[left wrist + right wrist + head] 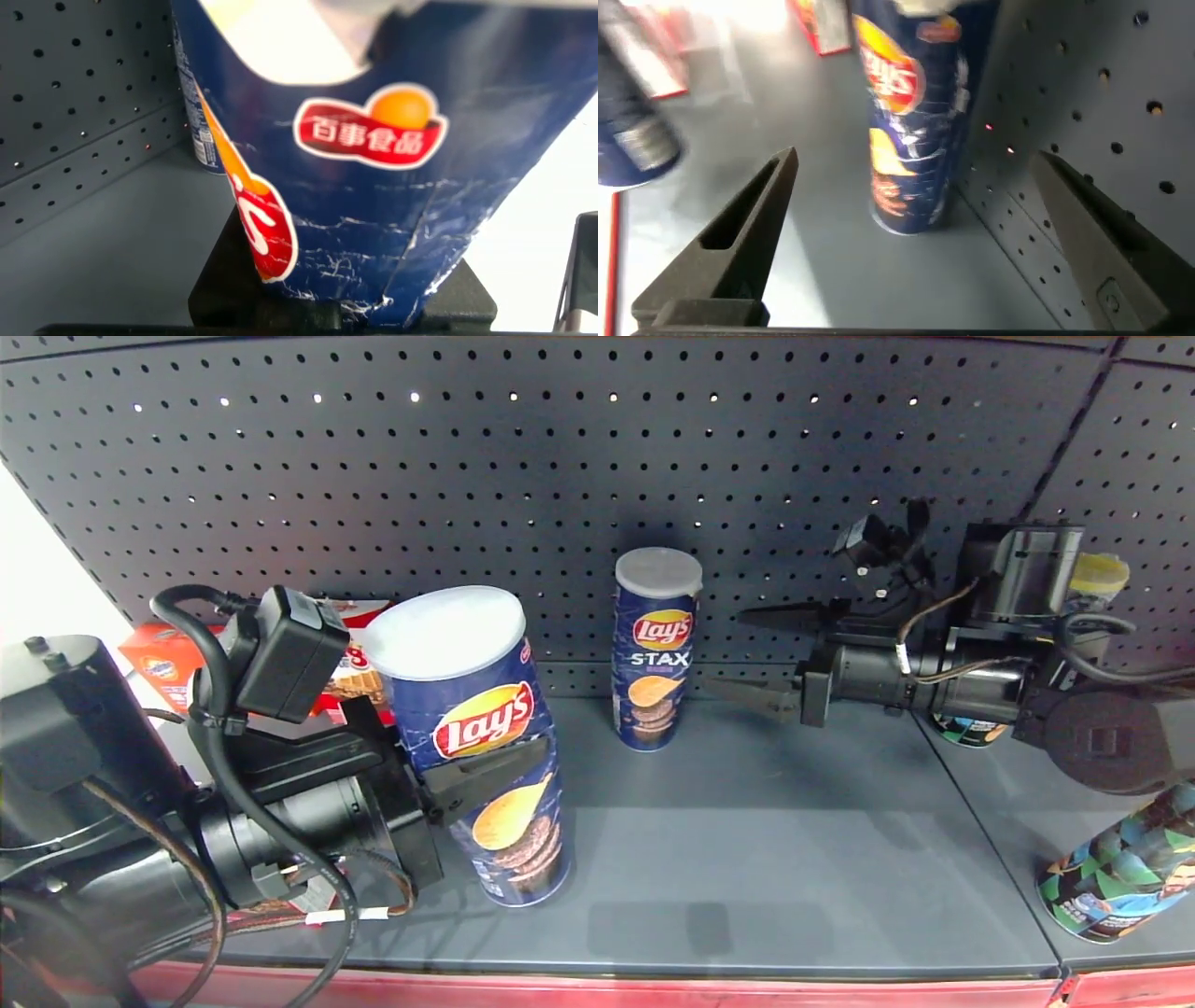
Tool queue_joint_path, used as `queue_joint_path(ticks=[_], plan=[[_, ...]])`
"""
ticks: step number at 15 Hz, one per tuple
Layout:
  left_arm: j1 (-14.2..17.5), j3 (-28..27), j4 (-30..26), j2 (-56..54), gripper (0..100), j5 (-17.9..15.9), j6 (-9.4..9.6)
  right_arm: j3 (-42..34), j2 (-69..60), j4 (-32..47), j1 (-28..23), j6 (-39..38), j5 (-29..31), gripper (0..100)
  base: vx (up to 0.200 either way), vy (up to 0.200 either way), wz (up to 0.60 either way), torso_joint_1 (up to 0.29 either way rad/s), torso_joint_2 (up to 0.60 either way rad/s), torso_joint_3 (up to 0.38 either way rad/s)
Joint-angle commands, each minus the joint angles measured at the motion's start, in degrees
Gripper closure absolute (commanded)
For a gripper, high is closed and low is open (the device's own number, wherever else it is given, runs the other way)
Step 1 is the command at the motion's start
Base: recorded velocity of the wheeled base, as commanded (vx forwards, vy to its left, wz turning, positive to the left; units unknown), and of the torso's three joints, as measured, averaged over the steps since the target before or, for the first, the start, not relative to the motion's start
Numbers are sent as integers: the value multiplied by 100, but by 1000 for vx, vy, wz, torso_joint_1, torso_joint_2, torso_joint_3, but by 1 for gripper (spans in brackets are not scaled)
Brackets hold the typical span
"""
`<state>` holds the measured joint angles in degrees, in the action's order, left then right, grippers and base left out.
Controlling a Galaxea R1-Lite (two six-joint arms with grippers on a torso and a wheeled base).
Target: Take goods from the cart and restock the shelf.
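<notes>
Your left gripper [495, 761] is pinching a blue can [481, 723] around its middle, one finger [485, 775] lying across the front of the label. The can is at the front left of the shelf [747, 859], white lid up and leaning a little. Its base is low over the shelf board, but you cannot tell whether it touches. In the left wrist view the can's wall [392, 187] runs close to the camera between the gripper's pads.

A second can [653, 653] stands upright at the back of the shelf, just beside the pegboard [560, 457] and well apart from the held one.

Your right gripper [724, 649] hangs to the right of that second can with its fingers spread wide and nothing between them. In the right wrist view the second can [910, 121] stands farther off, framed by the two spread fingers.

Red and orange boxes [168, 663] sit behind the left arm. A patterned can [1120, 877] stands at the front right.
</notes>
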<state>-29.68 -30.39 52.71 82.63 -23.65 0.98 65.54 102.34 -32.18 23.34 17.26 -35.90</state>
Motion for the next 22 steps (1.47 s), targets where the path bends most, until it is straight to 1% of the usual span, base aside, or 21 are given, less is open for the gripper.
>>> queue_joint_path(ticks=[1,2,4,9,12,18,20,22], plan=[[-2,16,2,8,100,1,-1,161,243,2,56,-100,83,0,0,0,0,0,0,0],[-2,24,2,8,100,1,-1,231,278,2,170,-320,189,0,0,0,0,0,0,0],[-2,33,2,8,100,1,-1,293,383,2,267,-355,382,0,0,0,0,0,0,0],[77,33,2,8,100,-17,-1,425,620,2,381,-364,382,0,0,0,0,0,0,0],[77,33,2,8,100,-17,-1,240,568,-7,478,-364,382,0,0,0,0,0,0,0],[68,33,2,8,100,-17,-1,-595,14,-34,487,-355,408,0,0,0,0,0,0,0],[68,33,2,8,100,-17,-1,-586,49,-51,452,-355,540,0,0,0,0,0,0,0],[77,42,2,8,100,-17,-1,-375,251,-69,346,-355,575,0,0,0,0,0,0,0]])
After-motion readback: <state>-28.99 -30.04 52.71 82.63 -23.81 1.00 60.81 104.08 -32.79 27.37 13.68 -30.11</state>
